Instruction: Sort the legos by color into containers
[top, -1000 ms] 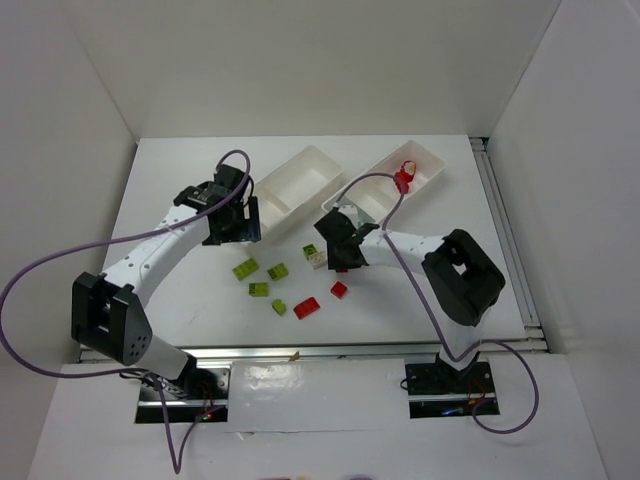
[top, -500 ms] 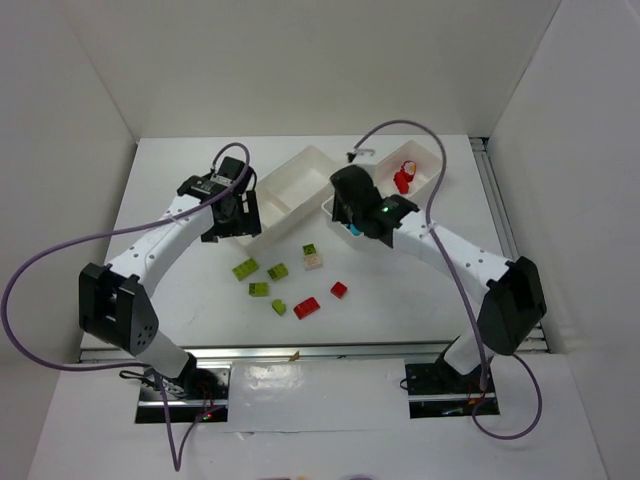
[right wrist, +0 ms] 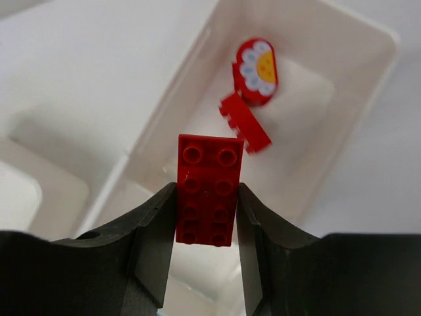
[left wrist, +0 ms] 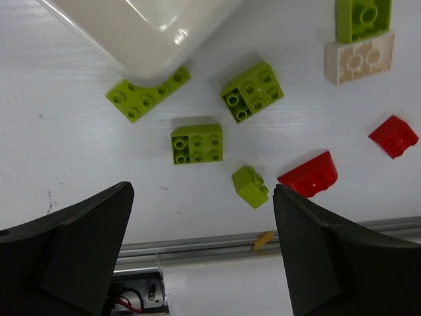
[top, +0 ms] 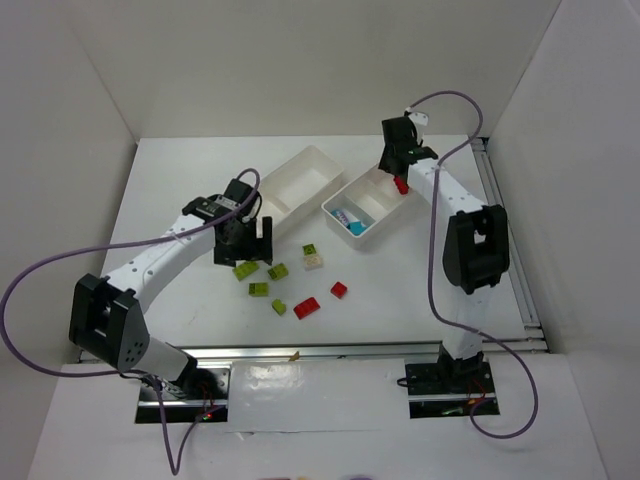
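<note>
Over the right-hand white tray (top: 372, 203), upper right of the overhead frame, the right gripper (right wrist: 209, 220) is seen clamped on a red two-by-four brick (right wrist: 209, 191), above the compartment already holding red pieces (right wrist: 245, 122). Release there is judged the move due. Left of centre, the left gripper (left wrist: 200, 191) is held wide apart over loose lime green bricks (left wrist: 197, 143), one to be closed on next.

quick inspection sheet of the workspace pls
surface: white table
job's things: green, red and beige legos loose near front; two white trays behind; cyan brick in right tray
clutter: tan scrap on front rail
tools: left tool open above loose legos; right tool shut on red brick over tray's red pieces
cables: purple cables hang in loose loops
surroundings: white walls
</note>
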